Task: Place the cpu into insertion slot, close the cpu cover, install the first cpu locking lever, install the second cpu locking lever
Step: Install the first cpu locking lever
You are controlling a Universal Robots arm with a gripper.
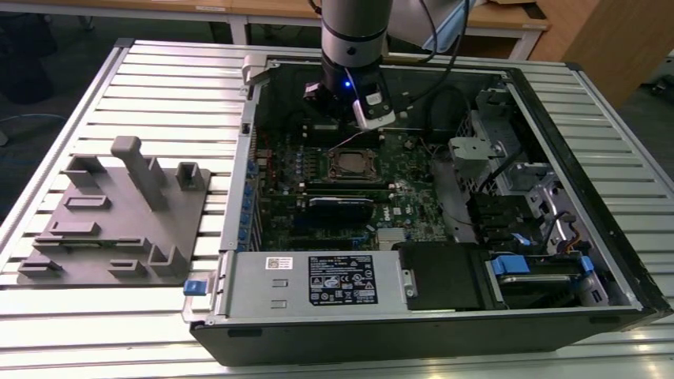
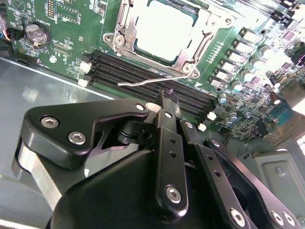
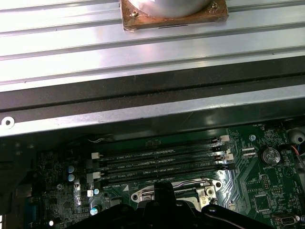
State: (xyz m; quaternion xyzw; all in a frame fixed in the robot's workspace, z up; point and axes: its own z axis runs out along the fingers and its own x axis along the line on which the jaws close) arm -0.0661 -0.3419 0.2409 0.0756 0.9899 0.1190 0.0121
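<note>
Hovers with the tool (image 2: pixel 167 98) pinched together, just beside a loose locking lever (image 2: pixel 143 82). Faces the cpu (image 2: pixel 164 33) lying under the lowered cpu cover (image 2: pixel 125 33).

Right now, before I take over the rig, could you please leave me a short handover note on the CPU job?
End effector: hovers over the long black memory slots, beside the socket; nothing visibly held; gripper shut.
Flat silver-grey square cpu: seated in the square insertion slot on the green circuit board.
Thin silver metal cpu cover: lies down over the chip's edges.
Thin wire locking lever: sticks out free above the memory slots, apparently unlatched.
Done: chip placed, cover down.
Left: that lever at least; I cannot tell the other lever's state.
</note>
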